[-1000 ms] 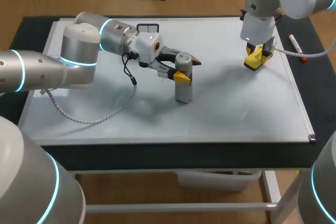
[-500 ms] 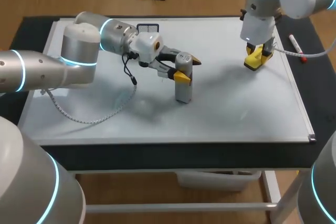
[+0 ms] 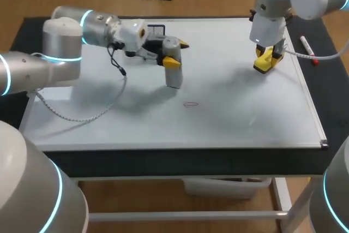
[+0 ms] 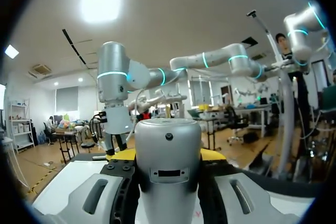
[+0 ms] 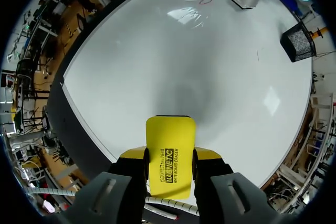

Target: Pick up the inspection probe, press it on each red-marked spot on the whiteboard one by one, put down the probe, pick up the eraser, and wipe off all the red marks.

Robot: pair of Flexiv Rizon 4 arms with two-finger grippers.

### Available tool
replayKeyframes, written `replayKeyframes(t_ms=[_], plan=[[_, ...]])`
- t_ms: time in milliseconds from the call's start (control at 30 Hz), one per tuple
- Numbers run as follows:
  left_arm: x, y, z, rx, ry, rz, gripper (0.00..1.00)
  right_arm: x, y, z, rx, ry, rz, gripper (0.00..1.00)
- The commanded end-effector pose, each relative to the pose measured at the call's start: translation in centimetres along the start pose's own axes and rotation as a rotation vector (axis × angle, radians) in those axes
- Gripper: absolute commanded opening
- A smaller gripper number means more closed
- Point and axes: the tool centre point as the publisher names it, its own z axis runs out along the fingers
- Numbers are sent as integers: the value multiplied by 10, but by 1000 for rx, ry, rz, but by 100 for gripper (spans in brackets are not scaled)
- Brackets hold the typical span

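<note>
Nearest the robot, on the front half of the whiteboard [image 3: 245,118], lies a small red mark [image 3: 191,103], a thin loop with nothing on it. Just beyond and a little to the left of it stands the inspection probe [image 3: 174,76], upright. The left gripper [image 3: 175,53] is clamped on its upper part, one yellow tip on either side. Whether its foot touches the board cannot be told. The probe looks like a smooth, rigid grey cylinder, likely with some weight and a slippery skin. A hold high on the body gives a straight downward press, but it may let the foot swing if squeezed lightly. Farther off, at the right, the right gripper [image 3: 267,58] hangs over the board with its fingers closed on the narrow sides of the yellow eraser [image 3: 264,64]. The eraser is probably a light, stiff block with a soft wiping face, and it should be easy to keep flat. At the far edge sits a black mesh basket [image 3: 155,28].
</note>
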Motion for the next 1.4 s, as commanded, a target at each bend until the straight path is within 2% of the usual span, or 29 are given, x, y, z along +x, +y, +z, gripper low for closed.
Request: replayKeyframes(t_ms=[33,267,733,1033,1400], plan=[[9,-13,-33,-20,-68,2,0,0,-1,-1,3,3,-2,0],[4,-19,-80,-21,-173,6,0,0,-1,-1,3,3,-2,0],[5,-20,-140,-57,-310,-9,0,0,-1,-1,3,3,-2,0],[12,-25,-166,-78,-360,-15,0,0,-1,-1,3,3,-2,0],[12,-25,-166,-78,-360,-15,0,0,-1,-1,3,3,-2,0]])
